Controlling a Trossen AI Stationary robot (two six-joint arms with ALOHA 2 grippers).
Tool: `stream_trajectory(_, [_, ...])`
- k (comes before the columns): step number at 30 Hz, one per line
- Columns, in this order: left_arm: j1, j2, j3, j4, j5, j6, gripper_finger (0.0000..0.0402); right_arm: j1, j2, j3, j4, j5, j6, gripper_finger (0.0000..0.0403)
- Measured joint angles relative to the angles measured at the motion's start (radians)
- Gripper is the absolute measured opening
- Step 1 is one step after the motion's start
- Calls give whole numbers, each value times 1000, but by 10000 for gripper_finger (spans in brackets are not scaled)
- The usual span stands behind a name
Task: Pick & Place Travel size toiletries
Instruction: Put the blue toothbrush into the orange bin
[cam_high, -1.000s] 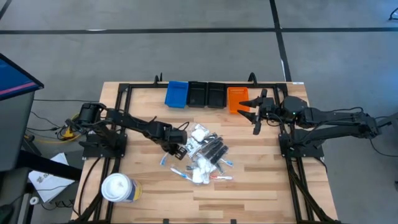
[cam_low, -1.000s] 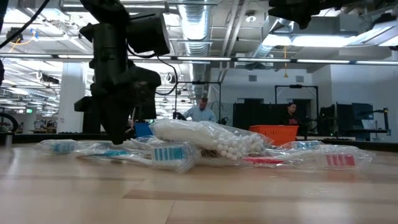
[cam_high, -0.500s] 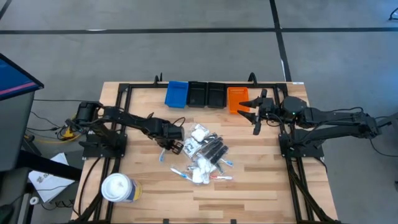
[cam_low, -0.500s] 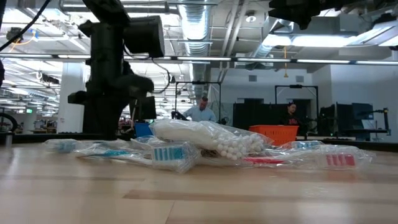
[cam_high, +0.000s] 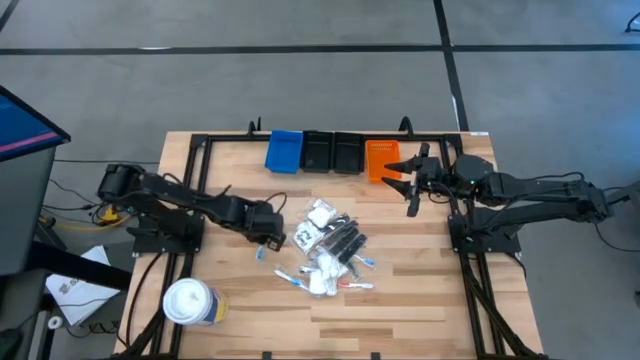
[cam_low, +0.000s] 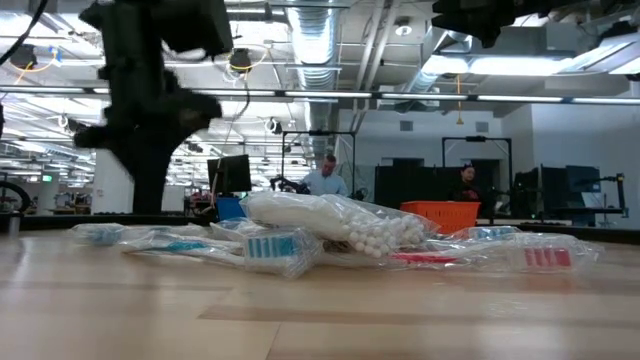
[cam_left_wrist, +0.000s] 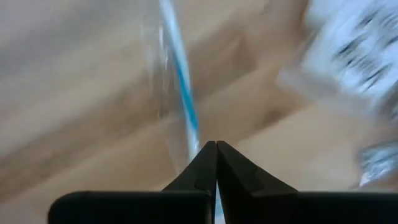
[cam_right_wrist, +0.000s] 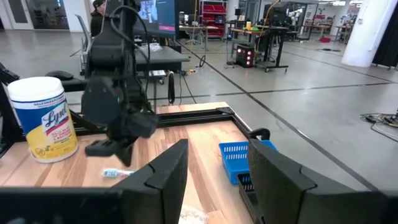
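The pick step is in hand. The left gripper is sitting low over the desk at the left edge of the pile of travel size toiletries, which is lying at the middle of the desk. Its fingers are pressed fully together; in the left wrist view a wrapped blue-striped stick is running up from the fingertips, but whether it is pinched between them cannot be told. The right gripper is waiting at the far right of the desk, just beside the orange bin, with its fingers partly apart and nothing between them. The blue bin and the two black bins are standing in a row along the far edge. Judged from this, the next move is calling for the left gripper to open, then close again at the pile.
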Motion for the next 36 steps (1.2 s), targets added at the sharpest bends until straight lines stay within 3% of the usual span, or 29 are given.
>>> stream_trajectory(8, [57,26,-29,37,9,45,21,-25,0,0,0,0,11,159])
stream_trajectory(19, [69,26,-29,70,-13,73,151,-25,0,0,-10,0,11,159])
stream_trajectory(24, [69,33,-29,74,-13,73,190,-25,0,0,-10,0,13,159])
stream_trajectory(29, [73,77,-29,83,26,88,195,-25,0,0,-10,0,13,159])
stream_trajectory(36, [126,130,-24,100,94,107,167,-25,0,0,-10,0,13,159])
